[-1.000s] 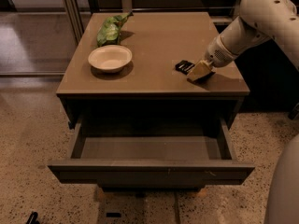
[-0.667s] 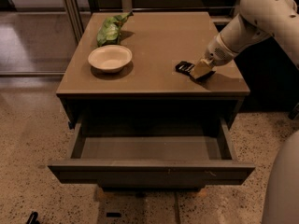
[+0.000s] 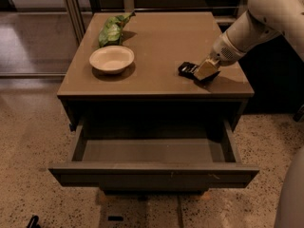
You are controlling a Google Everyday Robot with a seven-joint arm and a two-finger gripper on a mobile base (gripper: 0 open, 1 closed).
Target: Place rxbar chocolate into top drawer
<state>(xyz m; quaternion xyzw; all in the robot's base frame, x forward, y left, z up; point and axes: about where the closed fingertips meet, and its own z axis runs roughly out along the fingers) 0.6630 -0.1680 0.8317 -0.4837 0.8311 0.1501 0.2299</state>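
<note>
One drawer, the top drawer [image 3: 152,174], hangs pulled right out at the front with nothing showing in its shallow bed, and it looks to stand open so the bar can drop in from above. Behind it, near the right front of the worktop [image 3: 161,42], the rxbar chocolate [image 3: 187,69] lies flat with the gripper [image 3: 207,70] down at its right end; whether it has closed on the wrapper cannot be told, and no print there can be read. Farther back on the left sit a pale bowl [image 3: 111,59] and, beyond it, a green bag [image 3: 112,30], well apart from the action.
</note>
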